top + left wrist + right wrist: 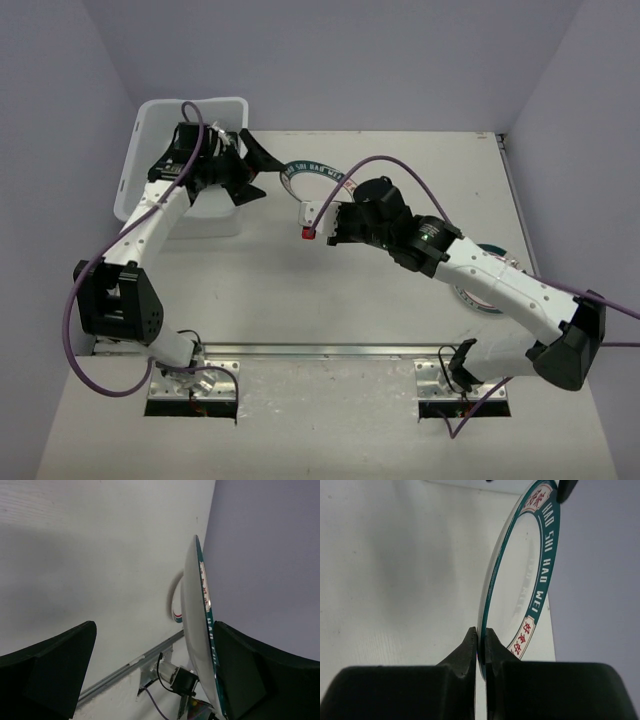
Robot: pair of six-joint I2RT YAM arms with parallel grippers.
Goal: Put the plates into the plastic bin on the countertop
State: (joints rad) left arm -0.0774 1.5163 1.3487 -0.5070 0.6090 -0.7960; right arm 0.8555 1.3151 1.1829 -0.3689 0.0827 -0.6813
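Right gripper (481,637) is pinched almost fully together on the near rim of a round white plate (520,580) with a teal band and red characters. Its two dark fingers (465,655) press the thin edge from both sides, with only the plate's thickness between them. The plate stands on edge, clear of the bench (300,300), and leans away from the right wrist camera.

Left gripper (155,630) is spread wide — its fingers (60,670) sit far apart with the same plate rising edge-on between them. The plate lies much nearer one finger than the other. From the left wrist view its rim overlaps that finger, but I cannot tell whether they touch. In the right wrist view a dark fingertip sits right at the plate's far rim.

From above, the plate hangs between the two grippers, just to the right of the plastic bin (150,130) and outside it. The bin sits at the far left of the bench, and the left arm reaches over its near right corner.

Another teal-rimmed plate (470,300) lies flat on the bench under the right forearm, well apart from the bin. A metal strip (320,350) runs along the bench's near edge.
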